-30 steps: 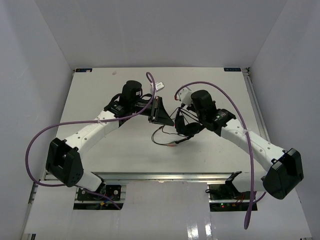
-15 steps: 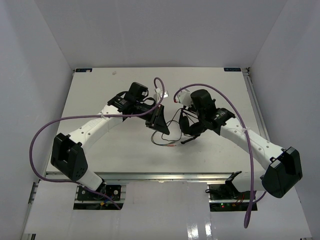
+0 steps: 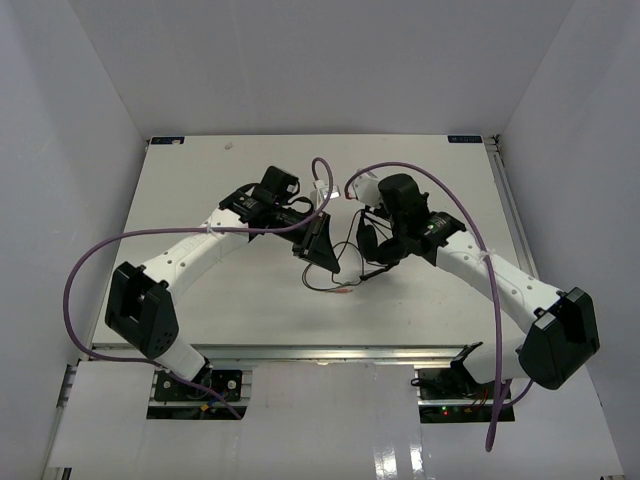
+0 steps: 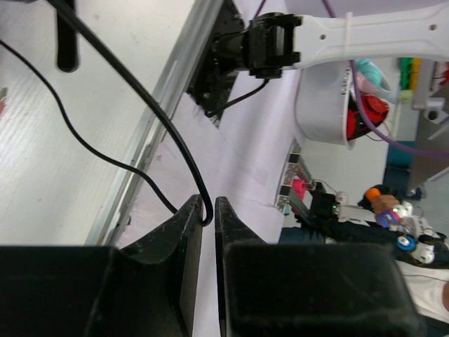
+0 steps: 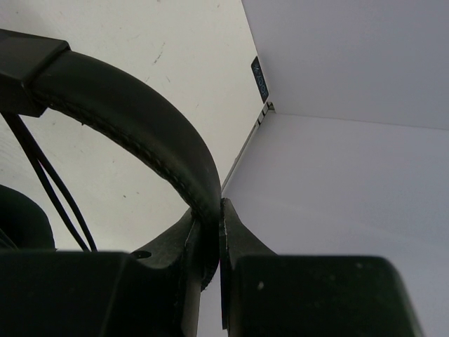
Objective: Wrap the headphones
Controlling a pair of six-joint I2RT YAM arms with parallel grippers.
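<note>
Black over-ear headphones (image 3: 378,248) with a padded, arched headband (image 5: 133,123) sit a little toward 3 o'clock from the middle of the flat white table (image 3: 200,180) in the overhead view. They appear to be lifted off it by the right gripper (image 5: 209,221), whose two black fingers are clamped on the headband's stitched edge. At 9 o'clock from the headset, near but apart, the left gripper (image 4: 208,205) has its fingers drawn almost together, with the thin dark cable (image 4: 165,119) pinched in the slot between them. The slack droops toward 6 o'clock onto the table and ends in a small reddish plug (image 3: 346,292). I judge the headset light, with a stiff yet springy band under soft padding, so the band is the sound place to hold: it gives the fingers bite and will not crush. The round earcups (image 3: 368,240) look soft and likely swivel, making them a poor purchase. The cable should be limp and rather slick, apt to slide through a loose pinch and to strain where it enters the cup if tugged. It is best held along its free length under gentle tension. Whether any turn is already laid around the headset I cannot tell.
</note>
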